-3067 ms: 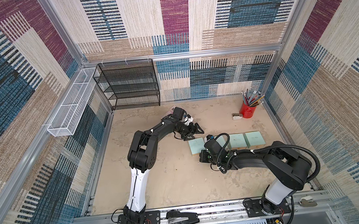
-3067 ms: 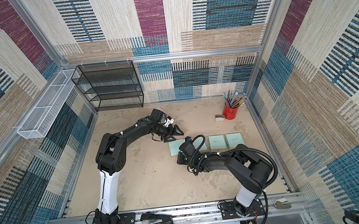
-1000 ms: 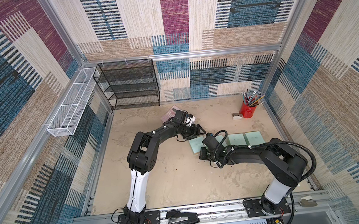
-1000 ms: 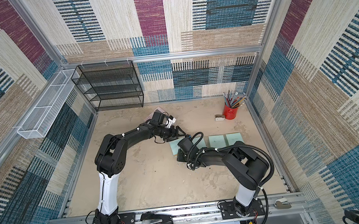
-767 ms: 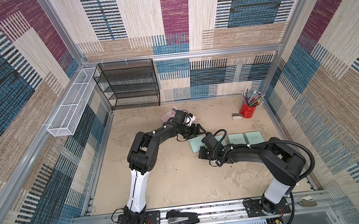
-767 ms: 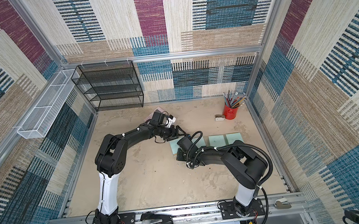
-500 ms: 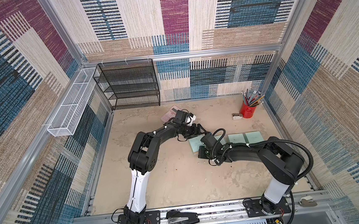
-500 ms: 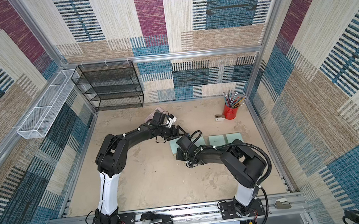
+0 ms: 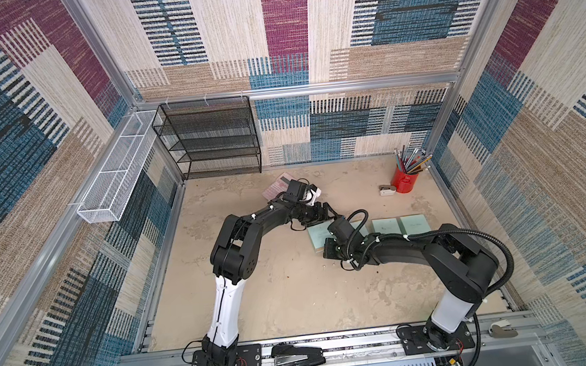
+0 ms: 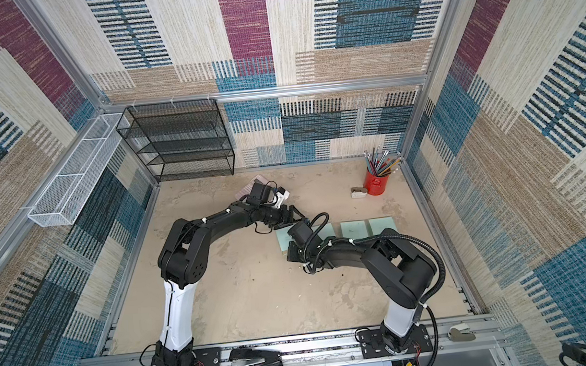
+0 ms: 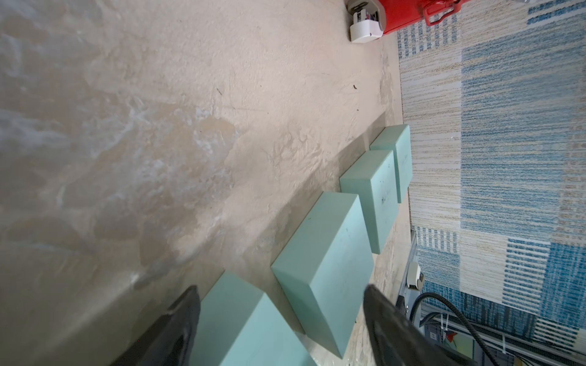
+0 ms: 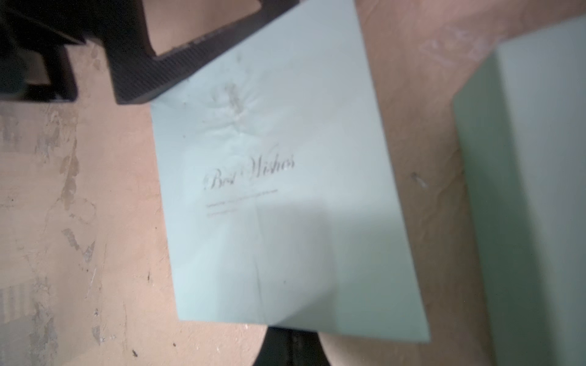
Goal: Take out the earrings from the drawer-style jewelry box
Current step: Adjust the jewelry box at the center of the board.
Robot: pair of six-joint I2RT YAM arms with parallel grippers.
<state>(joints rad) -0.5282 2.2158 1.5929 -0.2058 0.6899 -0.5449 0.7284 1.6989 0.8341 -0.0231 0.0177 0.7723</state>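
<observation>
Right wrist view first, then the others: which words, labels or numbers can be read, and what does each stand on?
"Best Wishes": script on the top face of the mint-green box, in the right wrist view.
Two lines of small print under that script: too blurred to read.
Faint mark on the end box of the row, in the left wrist view: too small to read.
Both top views: nothing readable.

**Matt card on a rough floor**

The mint-green box (image 12: 285, 190) shows matt, lightly creased paper-like card printed with fine script. The beige floor (image 11: 158, 126) under the box looks rough and mottled. Well behind the box stand a glossy red metal pot (image 9: 405, 182) and a black wire-mesh rack (image 9: 216, 140).
</observation>
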